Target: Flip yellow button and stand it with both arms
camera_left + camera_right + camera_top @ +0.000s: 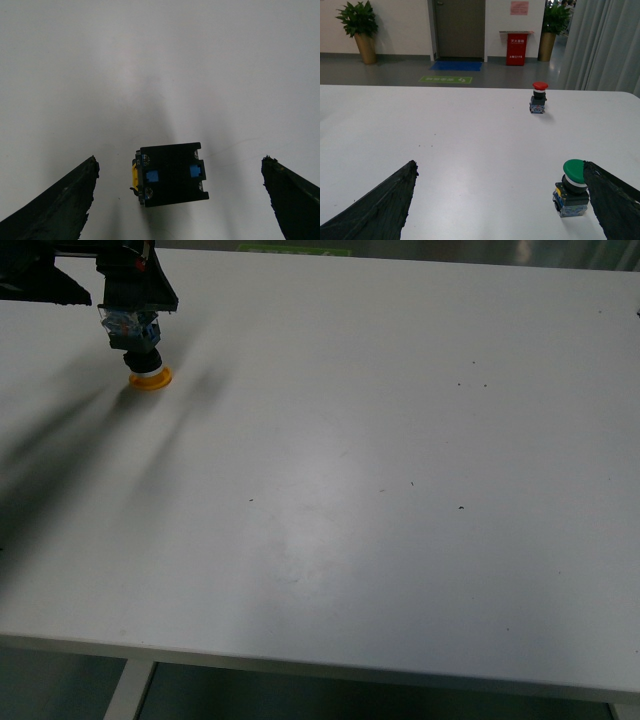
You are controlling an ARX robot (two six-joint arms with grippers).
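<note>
Front view, small yellow-capped push-button [142, 355] with black-and-blue block stood cap-down at far left of white worktop [350, 490], black left claw [135, 302] just above, left wrist view, its fingers [55, 200] spread wide, clear of the block, right wrist view, right claw [500, 167] likewise apart, green-capped button [574, 187] beside one finger, red-capped button [539, 97] farther off

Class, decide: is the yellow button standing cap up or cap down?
Cap down: the yellow button stands with its orange-yellow cap on the table and its black-and-blue block on top.
</note>
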